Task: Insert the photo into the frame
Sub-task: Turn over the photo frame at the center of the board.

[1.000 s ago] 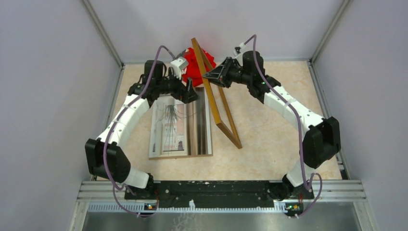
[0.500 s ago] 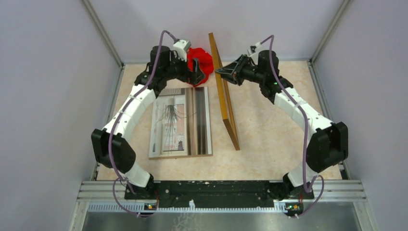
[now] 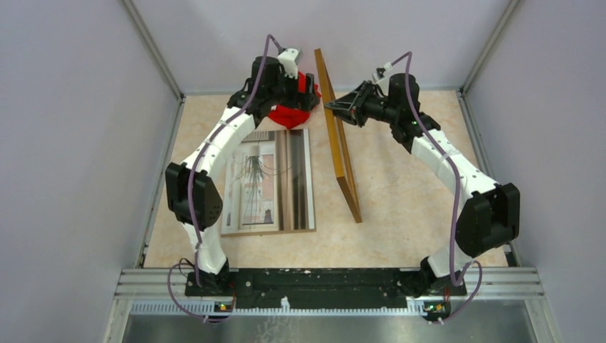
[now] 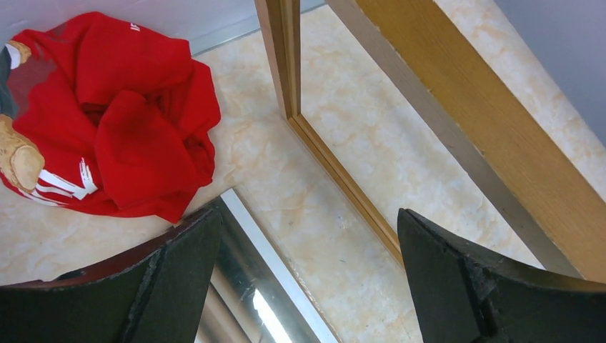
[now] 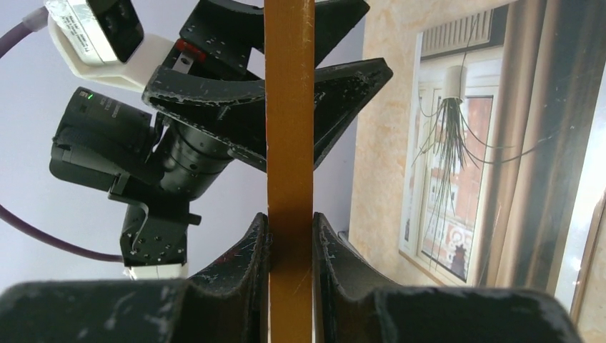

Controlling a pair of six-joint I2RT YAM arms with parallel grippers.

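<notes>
The frame (image 3: 339, 136) stands on edge on the table, its far end tipped up, with my right gripper (image 3: 334, 107) shut on its top rail. The right wrist view shows that brown rail (image 5: 289, 143) pinched between both fingers (image 5: 254, 250). The photo (image 3: 268, 179), showing a window, a trailing plant and brown curtains, lies face up, flat on the table left of the frame, and appears again in the right wrist view (image 5: 472, 157). My left gripper (image 3: 300, 89) hangs open just left of the frame's far end, above the red cloth. Nothing is between its jaws (image 4: 307, 271).
A crumpled red cloth (image 3: 289, 114) lies at the back of the table, just beyond the photo's far edge, and fills the upper left of the left wrist view (image 4: 114, 107). A brown board edge (image 3: 268, 231) shows under the photo's near side. Grey walls close in on three sides.
My left arm has moved away from above the photo's far edge and swung back and right, toward the frame. My right gripper has carried the frame's top rightward, standing it more upright.
</notes>
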